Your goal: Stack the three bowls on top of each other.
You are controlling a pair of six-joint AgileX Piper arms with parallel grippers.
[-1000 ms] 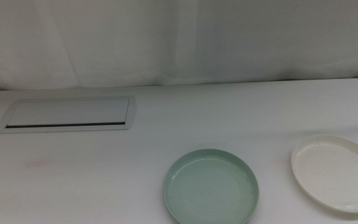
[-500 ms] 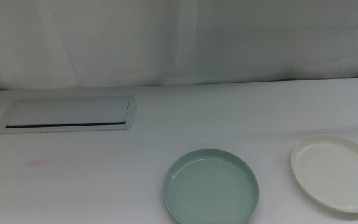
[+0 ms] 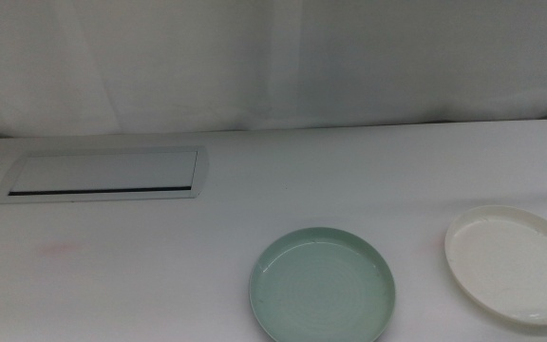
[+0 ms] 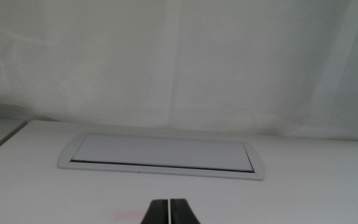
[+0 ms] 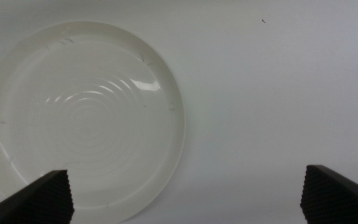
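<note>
Bowls are visible in only two colours: the mint green bowl (image 3: 322,285) sits at the near edge of the white counter (image 3: 254,199), a little right of centre, and the white bowl (image 3: 512,264) lies to its right, well apart from it, near the right edge. Both rest flat and empty. A grey bowl cannot be seen. At the far left, a flat white rectangular panel (image 3: 103,175) is set into the counter. The right pincer (image 5: 185,193) hangs over the counter just beside the white bowl, jaws spread wide and gripping nothing. The left pincer (image 4: 169,211) faces the panel from the near side, jaws pressed together, empty.
</note>
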